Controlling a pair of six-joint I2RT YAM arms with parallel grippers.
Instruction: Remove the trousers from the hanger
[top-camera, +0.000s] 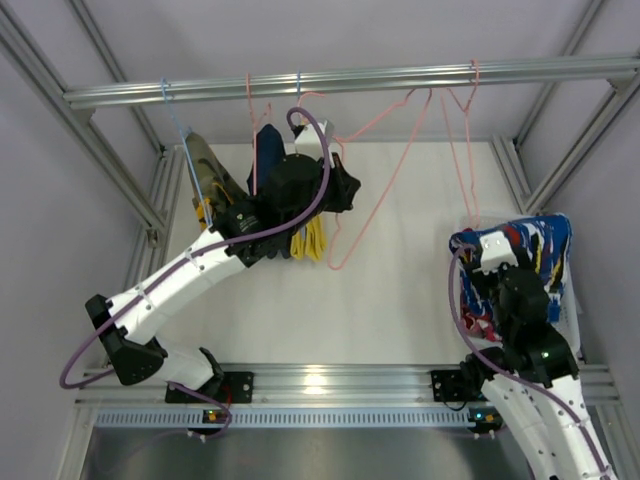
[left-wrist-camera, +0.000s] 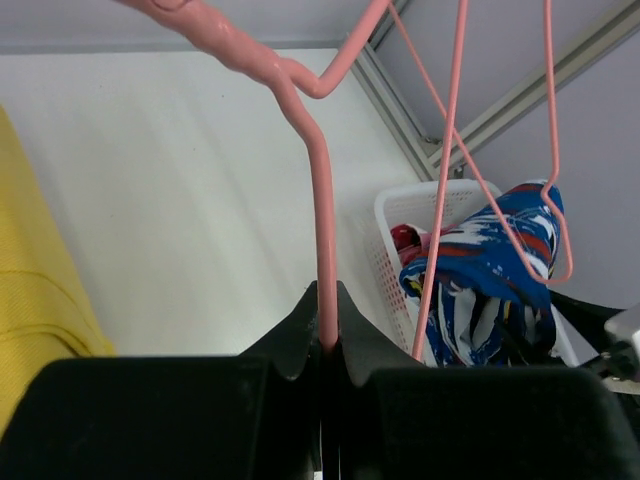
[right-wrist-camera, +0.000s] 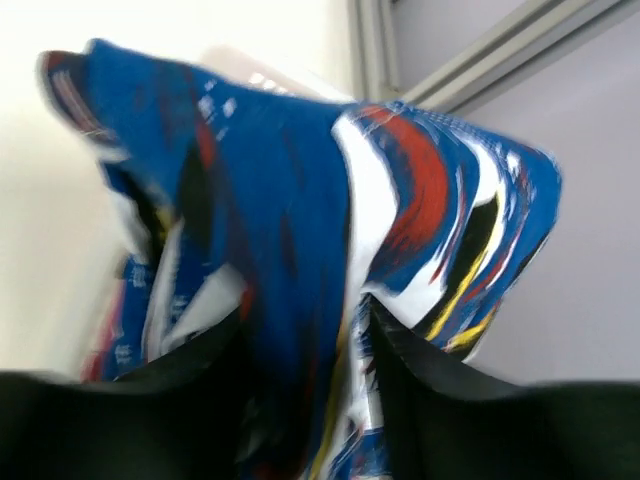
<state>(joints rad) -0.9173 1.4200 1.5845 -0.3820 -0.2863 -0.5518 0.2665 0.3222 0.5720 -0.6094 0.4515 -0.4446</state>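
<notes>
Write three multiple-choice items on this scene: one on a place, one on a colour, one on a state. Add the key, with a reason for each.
1. Where are the blue trousers?
A. flat at the table's middle
B. at the right side, by the right arm
C. beside the left arm's base

2. What colour is the hanger wire in the left gripper?
A. pink
B. green
C. black

3. What state is the right gripper in?
A. open, holding nothing
B. shut on a yellow cloth
C. shut on the blue trousers

Key:
1 B: the top view shows them at the right arm's end.
2 A: the left wrist view shows a pink wire between the closed fingers.
3 A: the right wrist view shows blue cloth loose between the open fingers.
</notes>
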